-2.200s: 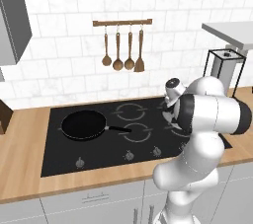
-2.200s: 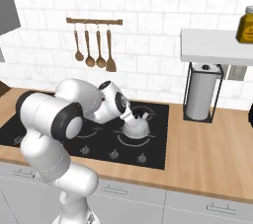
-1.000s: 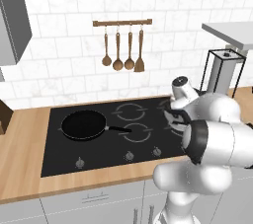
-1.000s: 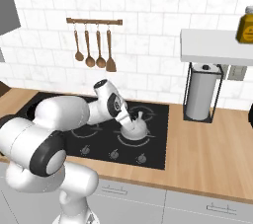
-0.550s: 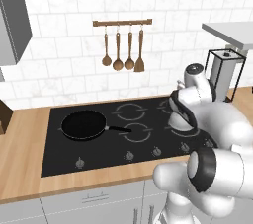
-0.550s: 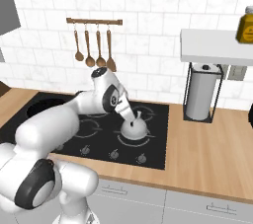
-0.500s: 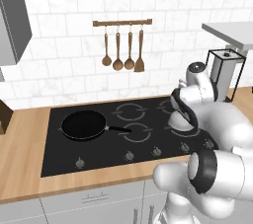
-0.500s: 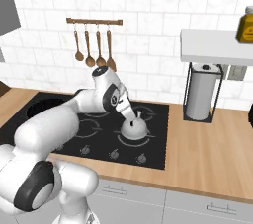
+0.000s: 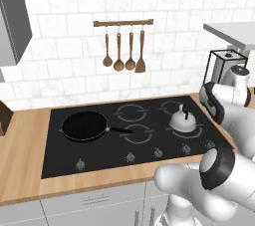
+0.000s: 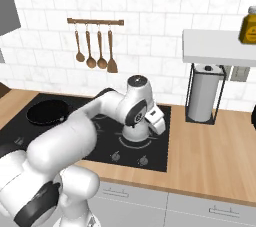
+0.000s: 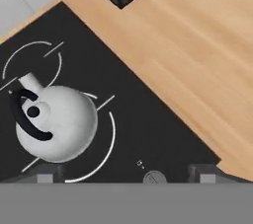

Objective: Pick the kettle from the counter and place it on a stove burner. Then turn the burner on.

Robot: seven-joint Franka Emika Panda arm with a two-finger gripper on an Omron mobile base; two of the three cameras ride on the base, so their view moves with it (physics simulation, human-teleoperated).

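The silver kettle [image 9: 183, 120] with its dark arched handle stands upright on the front-right burner ring [image 9: 191, 132] of the black cooktop [image 9: 55, 155]. In the hand view the kettle [image 11: 54, 122] sits inside the grey broken ring [image 11: 112, 136], where no red glow shows. My gripper [image 11: 123, 176] hovers above and to the right of it, open, with the fingertips [image 11: 45, 176] far apart and nothing between them. A round knob [image 11: 154, 176] lies just ahead of the fingers. The wood-grain counter [image 11: 197, 55] runs along the cooktop's right side.
A black frying pan [image 9: 83, 125] rests on the front-left burner, handle pointing right. Several knobs [image 9: 130, 157] line the cooktop's front edge. Wooden utensils [image 9: 122, 56] hang on the wall. A paper-towel holder [image 10: 202, 93] stands on the counter under a shelf [image 10: 220, 46].
The gripper has let go of the kettle's handle, opened, and pulled up and to the right. The kettle stays on the front-right burner.
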